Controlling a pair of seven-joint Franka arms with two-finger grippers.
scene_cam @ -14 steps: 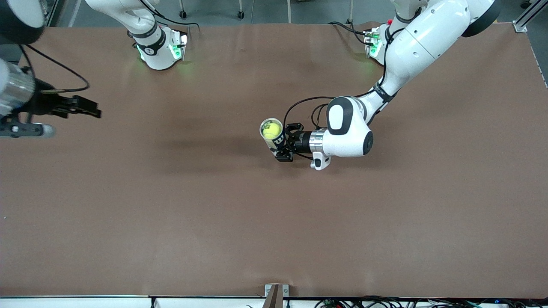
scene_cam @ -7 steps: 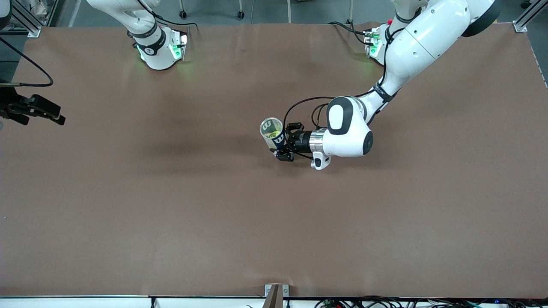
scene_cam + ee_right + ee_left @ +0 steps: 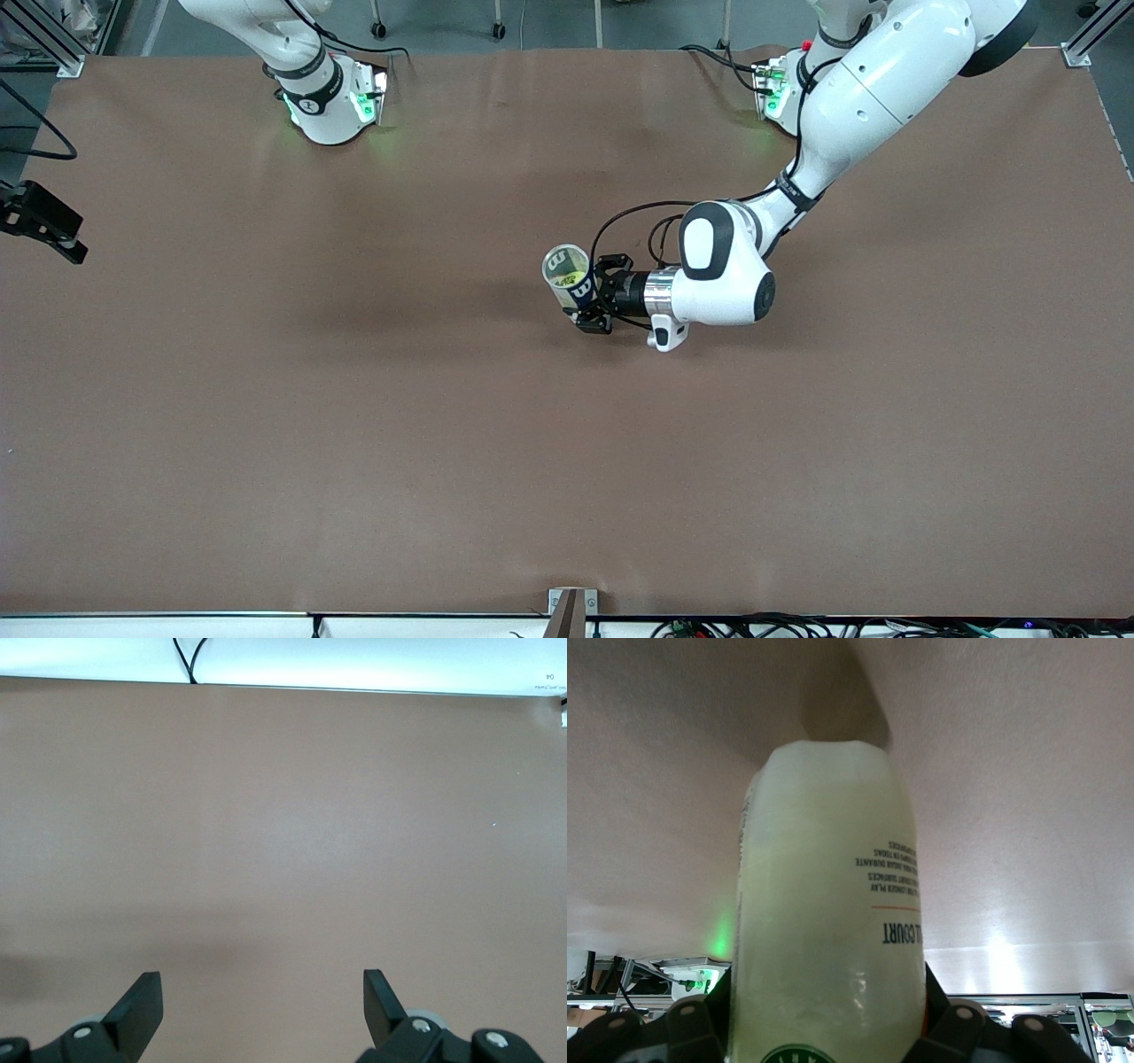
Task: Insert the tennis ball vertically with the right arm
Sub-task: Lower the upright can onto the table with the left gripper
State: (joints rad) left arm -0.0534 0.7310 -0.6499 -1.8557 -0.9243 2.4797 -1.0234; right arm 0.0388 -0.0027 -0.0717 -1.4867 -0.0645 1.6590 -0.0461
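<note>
Brown table (image 3: 372, 443), wide and bare, with cables along the edge nearest the front camera and the two arm bases at the top of the front view. Near the middle, an upright clear tube can (image 3: 568, 276), mouth up, clamped round its side by the left gripper (image 3: 595, 297), fingers part-closed on the plastic wall; in the left wrist view the can (image 3: 828, 904) fills the frame between them. Held so, probably, to steady the can and keep its mouth facing up for a straight drop from above. Down inside the can, near its bottom, a yellow-green tennis ball (image 3: 570, 282) (seen through the open mouth), so the insertion looks done. Right gripper (image 3: 44, 221) at the table's edge toward the right arm's end, up in the air, jaws spread wide and holding nothing; in the right wrist view only bare table (image 3: 283, 815) between the fingers (image 3: 142, 1005). Plenty of open room all round the can; no obstacle near. Only crowding: the left arm's wrist and its looped cable (image 3: 620, 221) just beside the can.
</note>
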